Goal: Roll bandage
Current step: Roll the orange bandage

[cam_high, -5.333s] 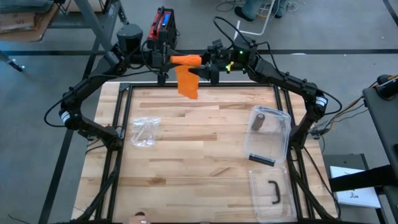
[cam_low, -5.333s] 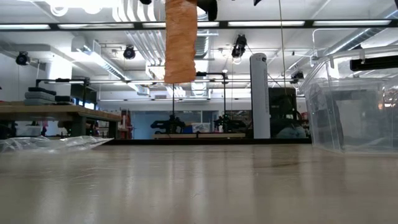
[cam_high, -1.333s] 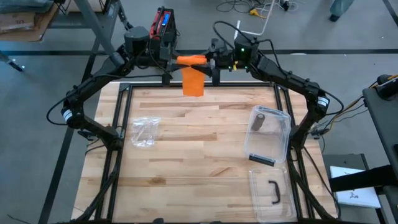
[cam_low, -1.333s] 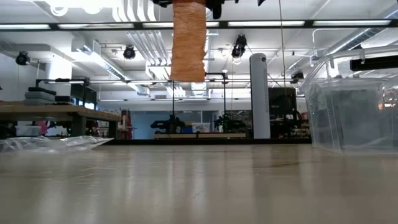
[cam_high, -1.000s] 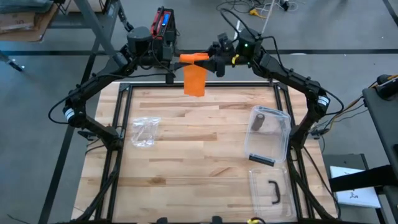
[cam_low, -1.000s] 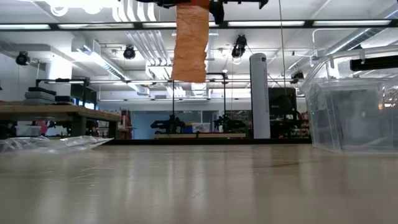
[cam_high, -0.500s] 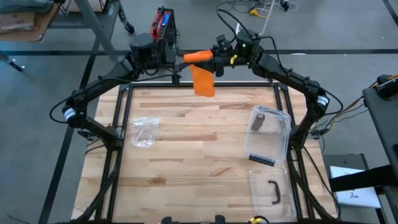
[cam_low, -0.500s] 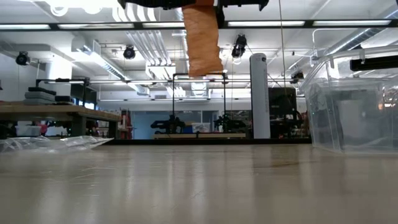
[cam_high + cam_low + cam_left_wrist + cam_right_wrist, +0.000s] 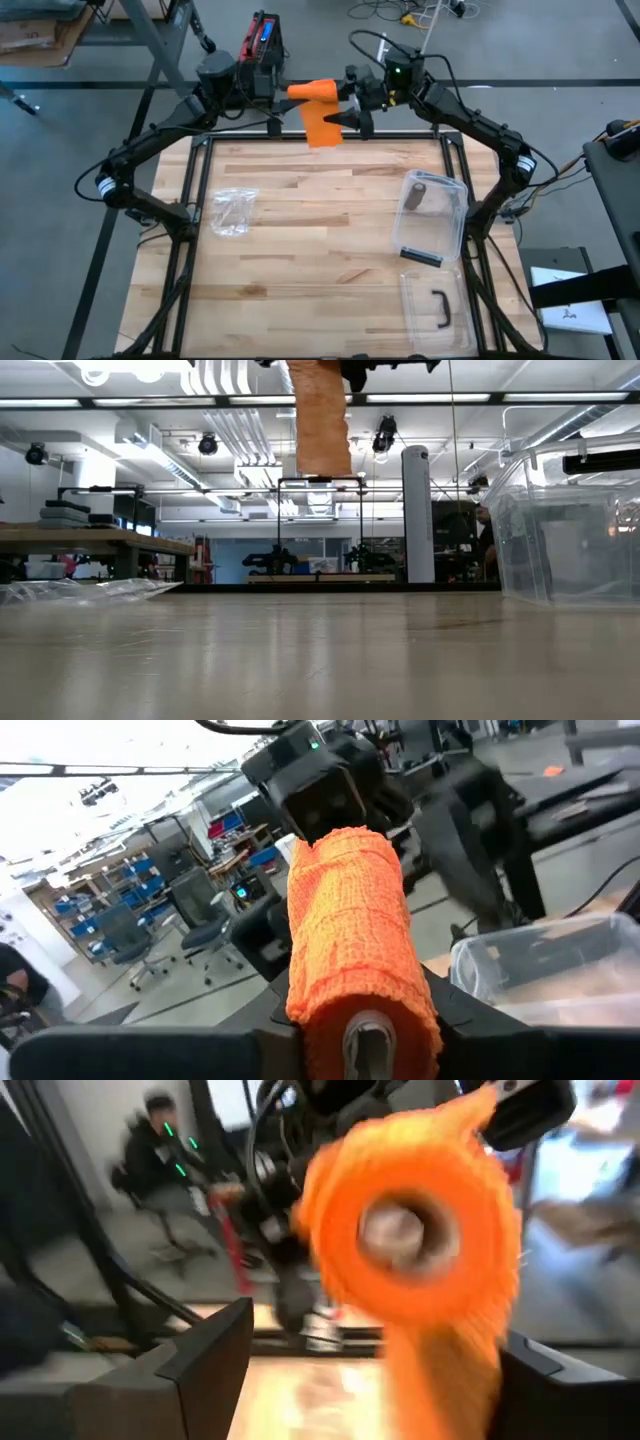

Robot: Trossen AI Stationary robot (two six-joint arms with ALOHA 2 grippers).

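We've got the bandage (image 9: 318,108) mostly rolled, held high over the surface's (image 9: 320,240) far edge. Left end effector (image 9: 268,92) clamps the roll; right end effector (image 9: 352,105) straddles it, wide apart. Short tail left hanging.

Orange bandage roll (image 9: 352,945) centred in the left wrist view, end-on, core (image 9: 367,1037) visible at its near end, seated between the left gripper's (image 9: 365,1055) dark fingers. Other arm's gripper (image 9: 322,795) directly behind the roll. Clear plastic container (image 9: 545,970) beyond. Office chairs (image 9: 205,925) and shelving in background.
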